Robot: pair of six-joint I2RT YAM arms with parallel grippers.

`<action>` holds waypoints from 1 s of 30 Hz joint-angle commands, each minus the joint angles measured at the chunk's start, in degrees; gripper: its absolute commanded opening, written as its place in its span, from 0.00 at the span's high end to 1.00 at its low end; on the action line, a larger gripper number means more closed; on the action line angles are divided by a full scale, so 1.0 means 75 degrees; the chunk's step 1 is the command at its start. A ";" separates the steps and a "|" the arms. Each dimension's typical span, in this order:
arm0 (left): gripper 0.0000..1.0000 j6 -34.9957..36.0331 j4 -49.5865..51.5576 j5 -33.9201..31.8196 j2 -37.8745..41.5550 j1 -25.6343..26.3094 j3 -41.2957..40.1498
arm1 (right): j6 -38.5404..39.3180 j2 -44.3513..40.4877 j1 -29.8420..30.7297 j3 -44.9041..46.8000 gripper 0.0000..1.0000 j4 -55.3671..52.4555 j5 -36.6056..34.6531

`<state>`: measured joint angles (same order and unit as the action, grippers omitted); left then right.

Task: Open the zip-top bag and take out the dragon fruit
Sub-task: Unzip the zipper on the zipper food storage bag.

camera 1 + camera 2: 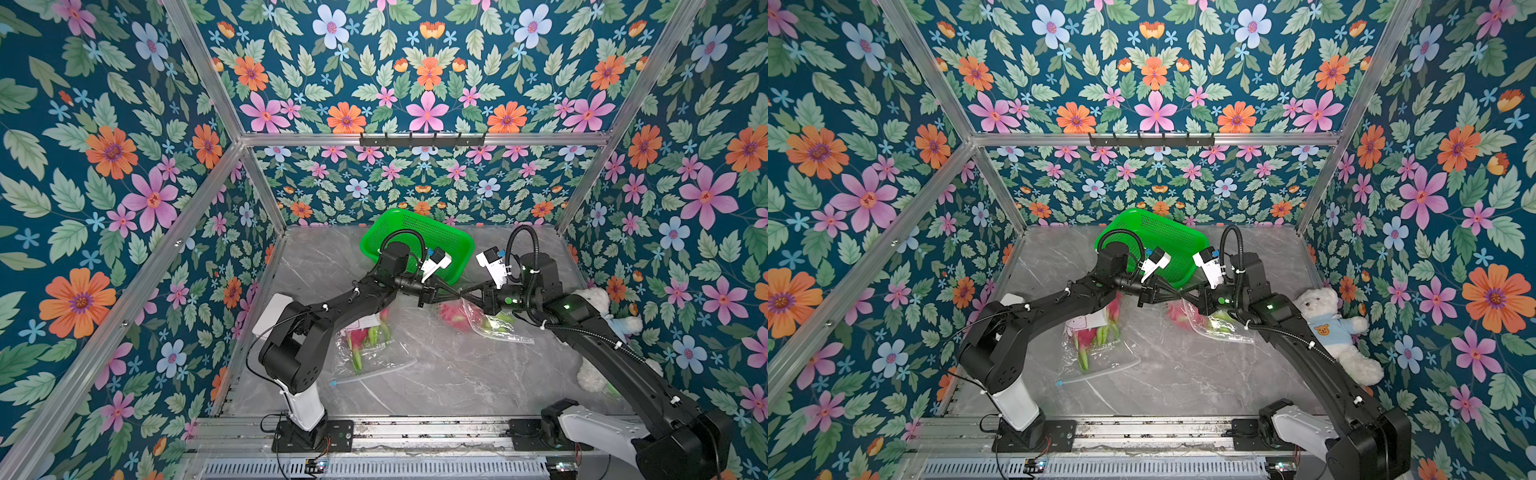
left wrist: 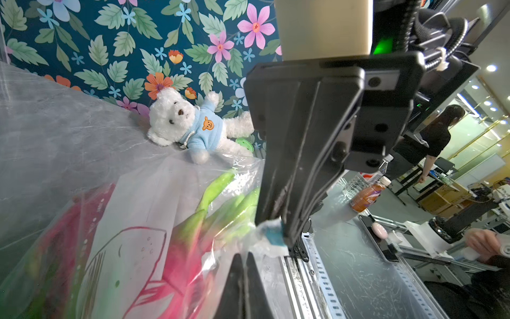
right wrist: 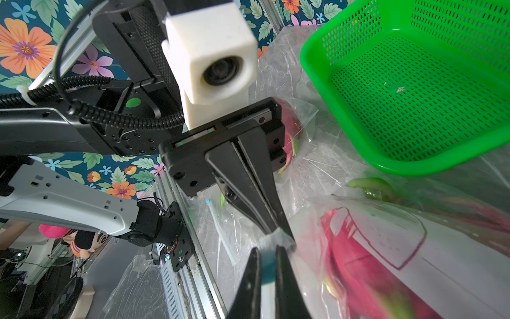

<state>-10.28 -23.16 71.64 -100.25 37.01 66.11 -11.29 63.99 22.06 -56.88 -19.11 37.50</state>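
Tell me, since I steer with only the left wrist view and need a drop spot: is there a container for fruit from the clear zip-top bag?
Observer: A green perforated plastic basket sits near the back wall, holding no fruit.
Operator: Is my left gripper on the bag?
Observer: The right wrist view shows the left gripper shut on the top edge of the clear zip-top bag, beside the right gripper.
Operator: Any other bags?
Observer: A second clear bag of magenta dragon fruit lies flat near the left arm.
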 commanded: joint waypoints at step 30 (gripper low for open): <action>1.00 -0.1652 -0.1186 -0.0855 0.0417 0.0057 -0.0342 | 0.0485 -0.0384 0.1033 -0.0546 0.60 -0.0454 -0.2963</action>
<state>-22.24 -29.19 64.64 -97.25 37.47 63.37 -9.02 60.42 29.74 -60.07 -22.90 17.56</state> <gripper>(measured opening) 0.048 0.410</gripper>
